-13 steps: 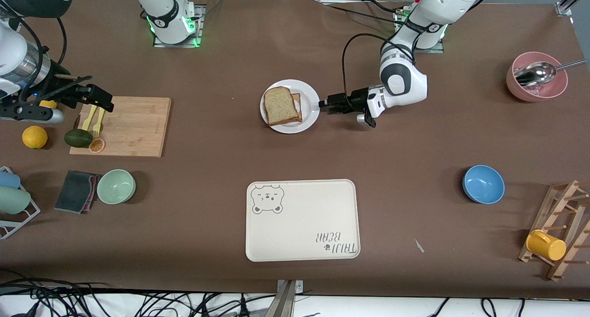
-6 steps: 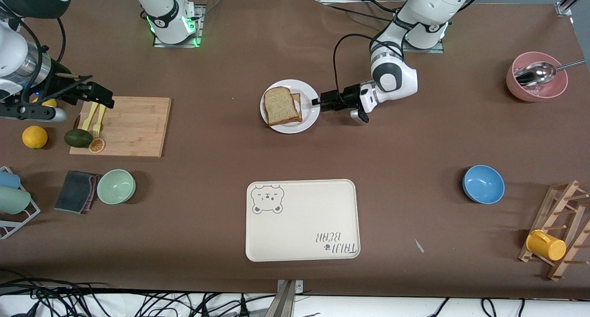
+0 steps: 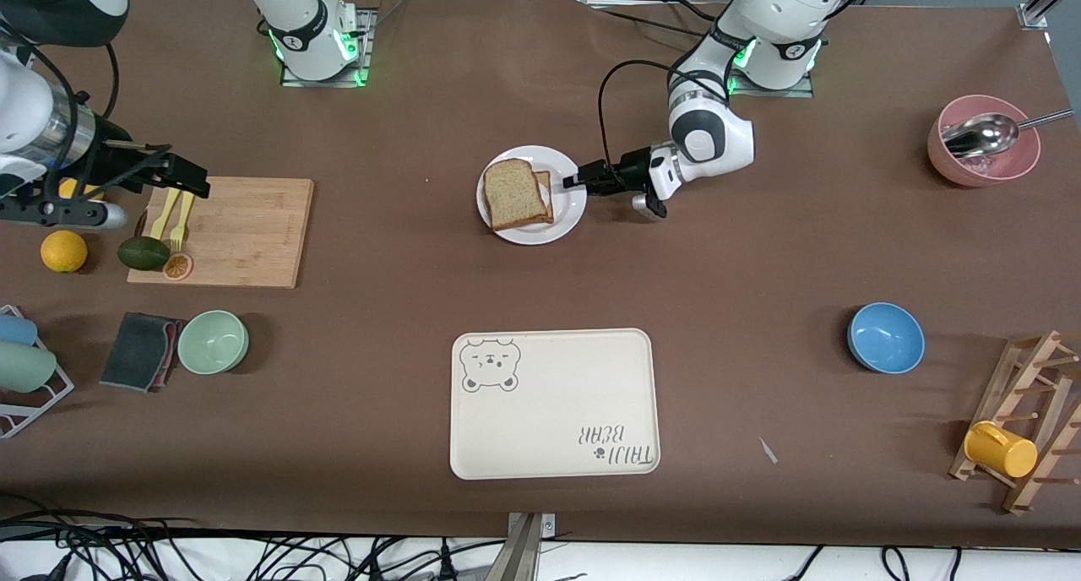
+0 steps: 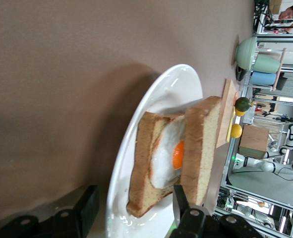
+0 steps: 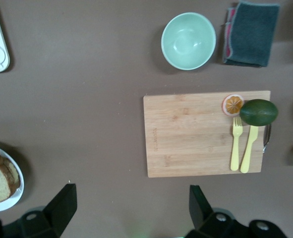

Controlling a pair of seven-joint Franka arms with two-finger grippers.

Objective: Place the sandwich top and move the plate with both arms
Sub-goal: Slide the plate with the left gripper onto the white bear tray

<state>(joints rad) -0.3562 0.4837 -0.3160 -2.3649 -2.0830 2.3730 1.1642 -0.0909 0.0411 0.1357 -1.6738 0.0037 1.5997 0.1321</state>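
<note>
The white plate (image 3: 571,211) lies mid-table, toward the robots' bases. On it the sandwich top (image 3: 511,193), a tan speckled slice, lies skewed on a slice bearing a fried egg (image 4: 175,154). My left gripper (image 3: 578,181) is low at the plate's rim toward the left arm's end. In the left wrist view the gripper (image 4: 134,197) is open and straddles the rim of the plate (image 4: 172,88), one finger under it, one over it beside the sandwich top (image 4: 202,144). My right gripper (image 3: 187,176) hangs open over the cutting board's (image 3: 236,230) edge and holds nothing (image 5: 131,192).
Yellow cutlery, an avocado (image 3: 143,252) and an orange slice lie on the board. A cream bear tray (image 3: 553,404) sits nearer the camera than the plate. A green bowl (image 3: 213,341), blue bowl (image 3: 885,337), pink bowl with ladle (image 3: 984,140) and mug rack (image 3: 1026,420) stand around.
My left gripper has slid toward the plate until its jaws straddle the rim, and they have narrowed. The right arm has barely shifted.
</note>
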